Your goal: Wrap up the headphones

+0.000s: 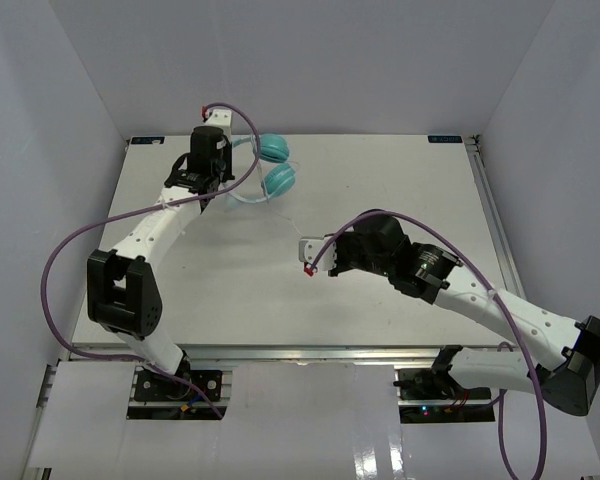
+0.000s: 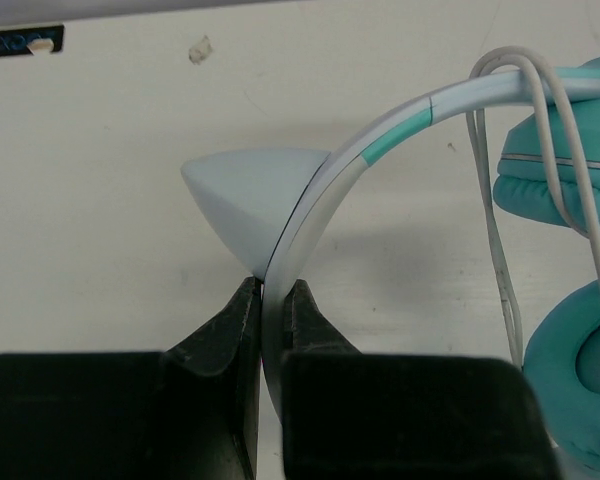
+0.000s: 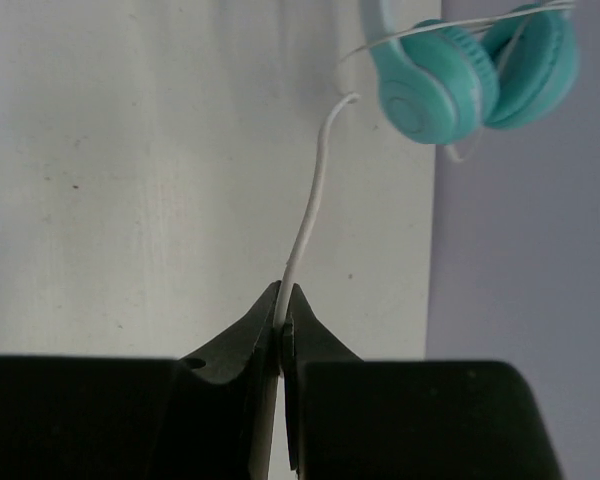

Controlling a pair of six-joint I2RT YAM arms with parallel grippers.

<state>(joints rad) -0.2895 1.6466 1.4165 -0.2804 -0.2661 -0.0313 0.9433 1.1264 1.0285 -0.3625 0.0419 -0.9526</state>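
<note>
Left gripper [image 2: 273,290] first: its two black fingers [image 2: 230,325] are pinched narrow on the headband [image 2: 380,140]. The pale white strip is squeezed flat between the tips and arches up and to the right out of them, with a short teal stripe on the curve. The headphones [image 1: 277,180] are held up over the far left of the table [image 1: 400,190], just right of that gripper. The two teal ear cups [image 2: 555,350] hang close together at the band's other end, one above the other in the left wrist view. The thin white cord [image 2: 495,240] is looped over the headband near the cups and drops down in front of them. Over to the right gripper [image 3: 283,297], near the middle of the table: it's clamped tight on the cord, the white line running straight out of the fingertips and curving away toward the cups. From overhead the cord is a faint thin line, but it can be followed from the cups to the right gripper's fingertips. The two grippers are well apart.
</note>
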